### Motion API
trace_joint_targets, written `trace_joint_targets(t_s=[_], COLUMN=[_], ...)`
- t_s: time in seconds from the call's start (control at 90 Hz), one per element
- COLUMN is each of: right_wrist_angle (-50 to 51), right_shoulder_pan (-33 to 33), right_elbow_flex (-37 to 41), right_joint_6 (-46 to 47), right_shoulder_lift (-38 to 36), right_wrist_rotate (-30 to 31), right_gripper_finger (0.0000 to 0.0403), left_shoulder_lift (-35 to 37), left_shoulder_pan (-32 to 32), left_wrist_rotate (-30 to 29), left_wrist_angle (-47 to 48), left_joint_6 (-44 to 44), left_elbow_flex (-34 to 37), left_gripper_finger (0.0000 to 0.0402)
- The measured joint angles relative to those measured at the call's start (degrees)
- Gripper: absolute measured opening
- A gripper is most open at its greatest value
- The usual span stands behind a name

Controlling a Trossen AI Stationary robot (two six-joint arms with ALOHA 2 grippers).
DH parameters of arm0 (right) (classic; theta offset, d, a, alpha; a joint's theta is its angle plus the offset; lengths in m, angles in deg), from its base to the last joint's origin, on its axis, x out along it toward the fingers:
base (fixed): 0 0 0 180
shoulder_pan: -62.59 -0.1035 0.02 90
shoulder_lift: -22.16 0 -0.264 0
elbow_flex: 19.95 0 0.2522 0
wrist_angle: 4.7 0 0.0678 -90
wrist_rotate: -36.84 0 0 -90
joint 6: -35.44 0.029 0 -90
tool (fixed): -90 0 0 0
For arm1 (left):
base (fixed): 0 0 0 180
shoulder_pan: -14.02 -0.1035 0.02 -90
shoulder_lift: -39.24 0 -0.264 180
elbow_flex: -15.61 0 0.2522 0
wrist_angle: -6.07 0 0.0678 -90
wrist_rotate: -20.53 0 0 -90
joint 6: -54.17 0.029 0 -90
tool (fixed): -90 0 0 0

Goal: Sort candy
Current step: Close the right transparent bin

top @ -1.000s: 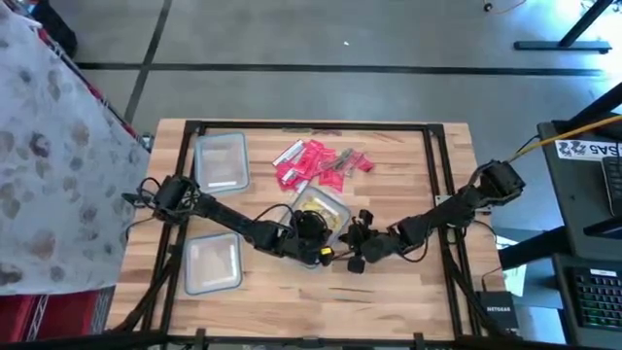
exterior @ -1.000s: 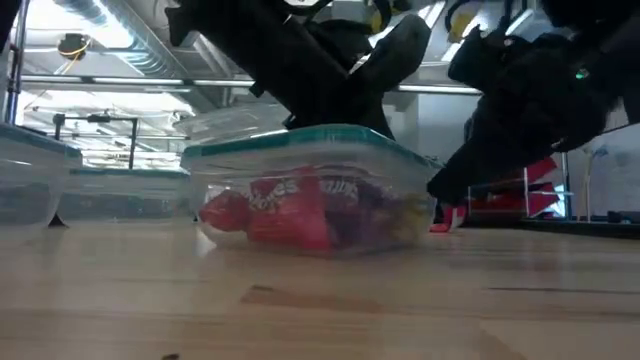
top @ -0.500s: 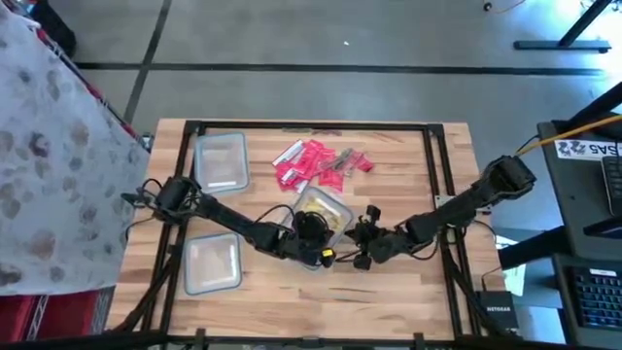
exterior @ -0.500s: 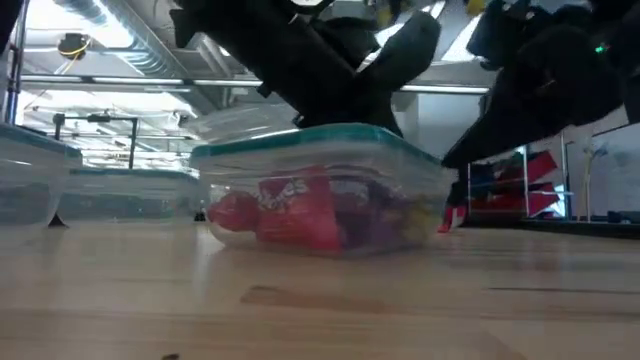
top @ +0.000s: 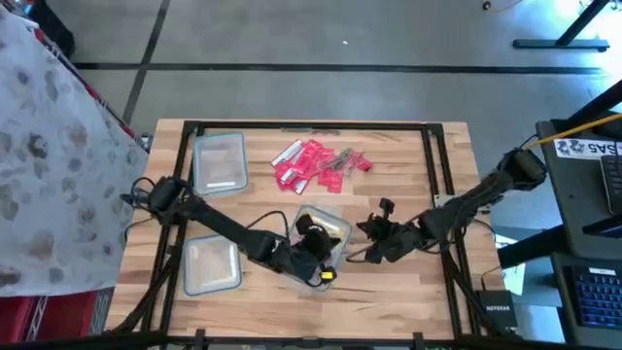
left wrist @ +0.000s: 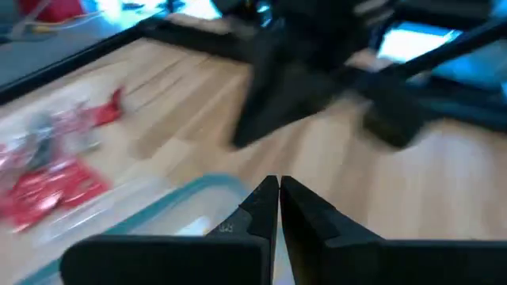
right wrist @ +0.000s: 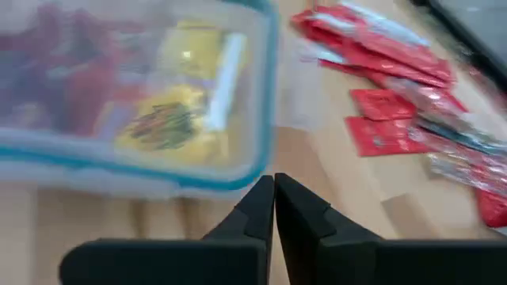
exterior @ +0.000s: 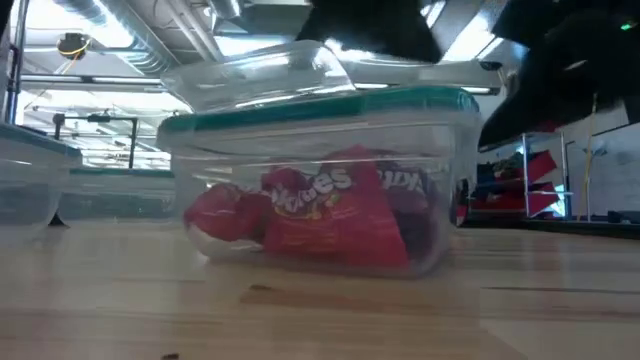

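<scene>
- Two sets of jaws are mine, and both stand pressed together with nothing between them, as each wrist view shows.
- My left jaws point(top: 316, 262) sit at the near edge of the teal-rimmed tub point(top: 335, 226), low over the bench point(top: 408, 156).
- My right jaws point(top: 374, 233) hang just beside that tub on its other side, not touching it as far as I can tell.
- Some candy is already inside the tub: red packets point(exterior: 320, 215) show through its wall in the low view, and yellow pieces point(right wrist: 178, 87) show in the right wrist view.
- The unsorted candy pile point(top: 316, 163), mostly red with some silvery pieces, lies well apart toward the far edge of the bench.
- Two more clear tubs point(top: 221, 160) wait on the left side; I cannot tell what they hold.
- I judge the step in hand to be shifting and turning the tub into place, with most of the pile not yet sorted.
- The next move calls for opening one set of jaws, reaching to the pile and closing on a single piece at its loose edge, not a clump.
</scene>
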Motion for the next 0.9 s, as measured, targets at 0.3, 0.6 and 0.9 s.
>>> trace_joint_targets(t_s=[0.3, 0.6, 0.9], right_wrist_angle=[0.6, -8.0, -11.4], right_shoulder_pan=[-2.6, -2.7, -0.5], right_elbow_flex=[0.0, 0.1, 0.0], right_joint_6=[0.7, -0.4, 0.0], right_shoulder_lift=[0.5, 0.8, 5.4], right_wrist_rotate=[-1.5, -15.6, -11.0], right_gripper_finger=[0.0001, 0.0001, 0.0001], left_shoulder_lift=[0.7, 0.7, 0.2], left_shoulder_pan=[1.9, 2.4, 1.5], left_wrist_rotate=[-0.5, -0.6, 3.1], left_wrist_angle=[11.7, 15.7, 27.8], left_joint_6=[-11.9, -14.4, -30.1], left_elbow_flex=[-0.1, -0.1, -0.2], left_gripper_finger=[0.0, 0.0, 0.0])
